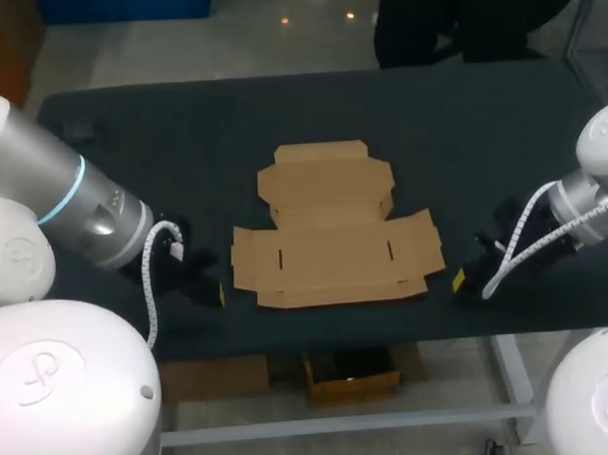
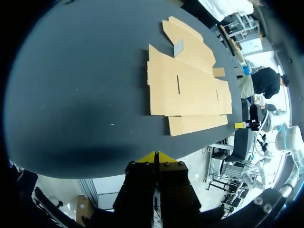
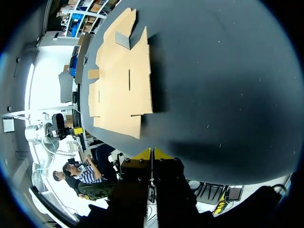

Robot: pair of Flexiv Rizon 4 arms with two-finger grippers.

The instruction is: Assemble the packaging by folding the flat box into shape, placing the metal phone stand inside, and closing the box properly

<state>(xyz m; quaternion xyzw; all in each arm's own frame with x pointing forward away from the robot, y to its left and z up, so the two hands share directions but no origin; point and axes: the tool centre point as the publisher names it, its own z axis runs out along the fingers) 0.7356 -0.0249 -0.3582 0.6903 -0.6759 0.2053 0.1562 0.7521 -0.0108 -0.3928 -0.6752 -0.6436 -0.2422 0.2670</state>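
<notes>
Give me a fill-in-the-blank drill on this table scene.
The cardboard box lies ___, not yet folded, on the table.
The left claw and right claw are both ___.
In the head view, the cardboard box sits ___ the two claws.
Missing words: flat; shut; between.

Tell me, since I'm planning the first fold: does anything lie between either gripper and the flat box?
Nothing visible does. Only black table surface separates the left gripper from the flat box, and the same holds for the right gripper on the other side.
</notes>
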